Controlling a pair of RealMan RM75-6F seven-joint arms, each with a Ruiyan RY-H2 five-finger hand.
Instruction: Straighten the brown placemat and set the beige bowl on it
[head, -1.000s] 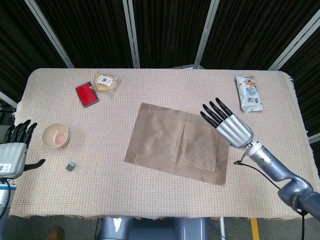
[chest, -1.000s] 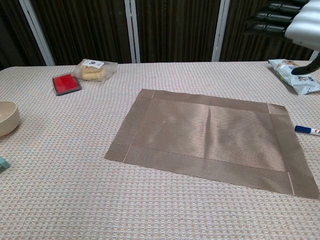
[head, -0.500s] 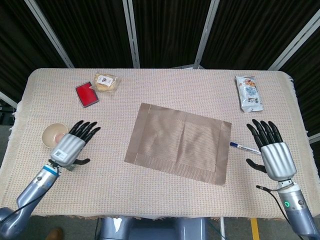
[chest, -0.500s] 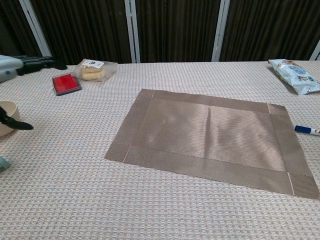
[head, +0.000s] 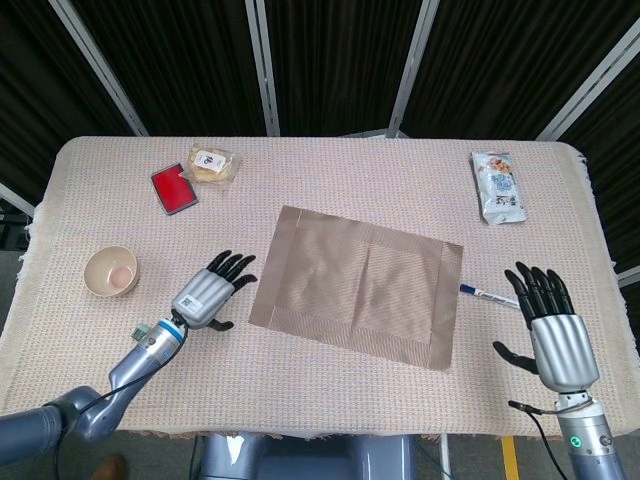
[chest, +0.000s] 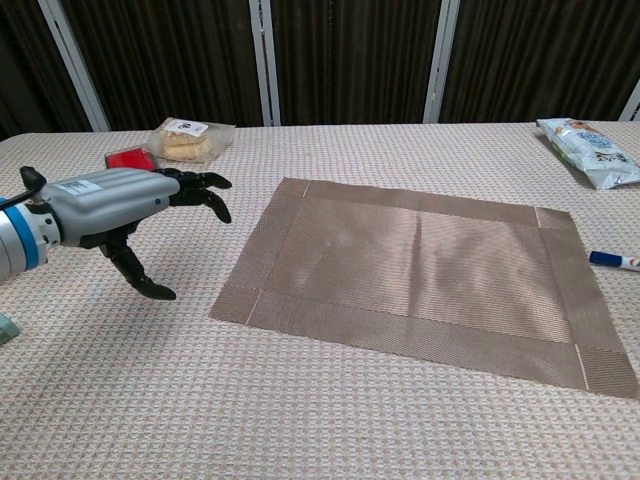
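Table (head: 330, 400): pen (head: 488, 295) just beside placemat (head: 357, 285).

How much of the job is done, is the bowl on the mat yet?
Not yet. The mat still lies crooked, so nothing looks finished. The left hand is open beside the mat's left edge, holding nothing. The bowl sits far left on the table. Straightening and placing the bowl remain.

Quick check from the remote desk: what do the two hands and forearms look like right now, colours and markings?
Both have silver backs and black fingers. The left hand bears a white label with dark print, above a blue wrist ring. The right hand has a thin black cable and a green light at the wrist.
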